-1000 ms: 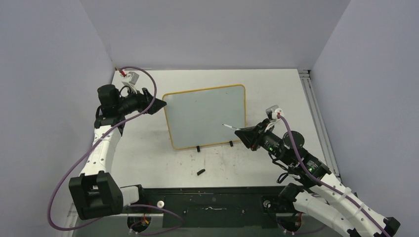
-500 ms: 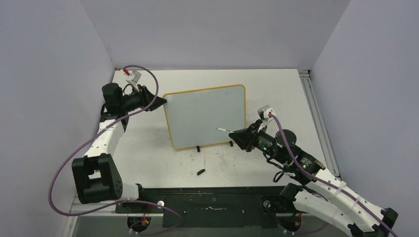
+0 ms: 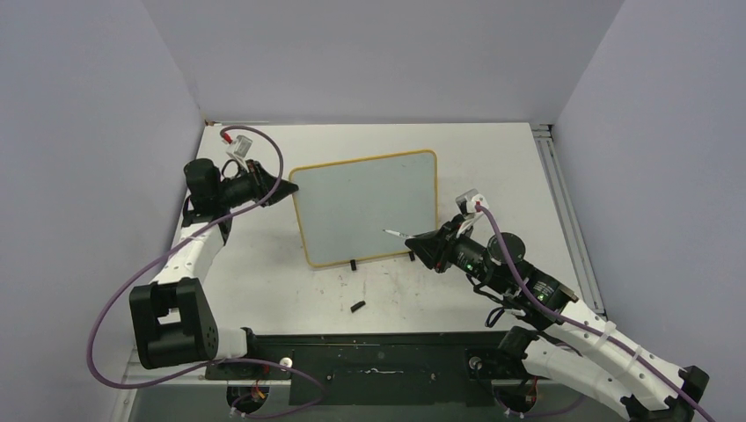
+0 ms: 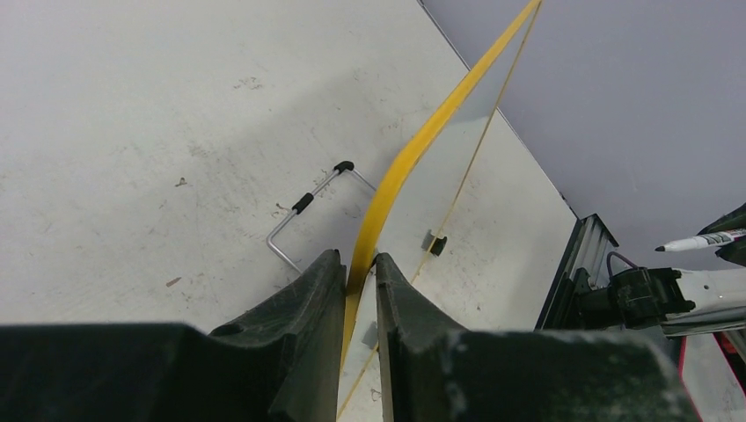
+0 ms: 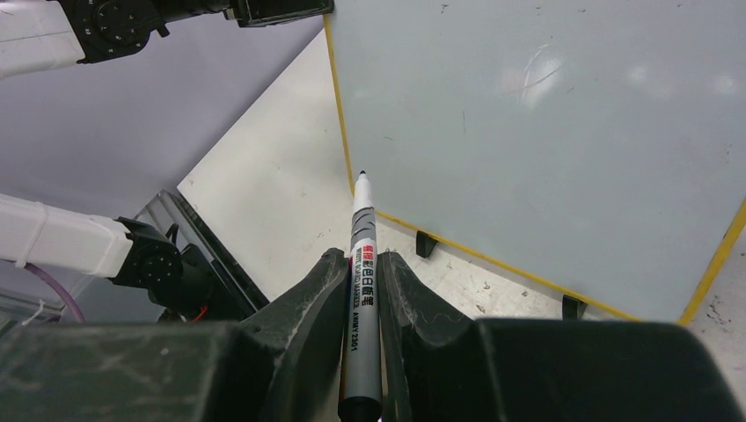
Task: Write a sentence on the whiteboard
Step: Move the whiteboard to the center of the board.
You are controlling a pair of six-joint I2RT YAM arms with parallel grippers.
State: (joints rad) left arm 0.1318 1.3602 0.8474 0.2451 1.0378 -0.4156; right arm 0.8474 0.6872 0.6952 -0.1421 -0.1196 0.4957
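Note:
The whiteboard [image 3: 365, 207], pale grey with a thin yellow frame, stands tilted on the table and its face is blank; no sentence shows on it. My left gripper [image 3: 288, 186] is at the board's upper left corner. In the left wrist view its fingers [image 4: 359, 259] pinch the yellow frame edge [image 4: 413, 149]. My right gripper [image 3: 420, 237] is shut on a grey marker [image 5: 363, 229], uncapped, tip pointing at the board's lower part [image 5: 545, 132] and a little short of its surface. The marker [image 3: 398, 233] juts left over the board's lower right area.
A small black cap [image 3: 356, 307] lies on the table in front of the board. Two black clip feet [image 3: 352, 264] [image 3: 411, 256] hold its lower edge. A bent wire stand [image 4: 303, 207] lies behind the board. Grey walls enclose the table on three sides.
My left gripper closed in on the board's upper left corner and shut on its frame. The right gripper shifted slightly left with the marker.

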